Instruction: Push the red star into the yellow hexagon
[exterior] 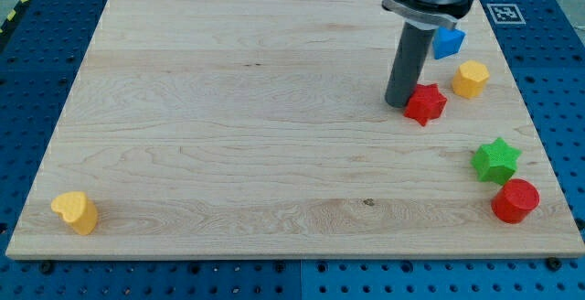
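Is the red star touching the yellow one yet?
Not yet. The red star is already at the board's right side, close to the yellow hexagon, but a bit of bare wood shows between them. My tip is pressed against the star's left side. What is left: one short push toward the view's upper right until they touch.
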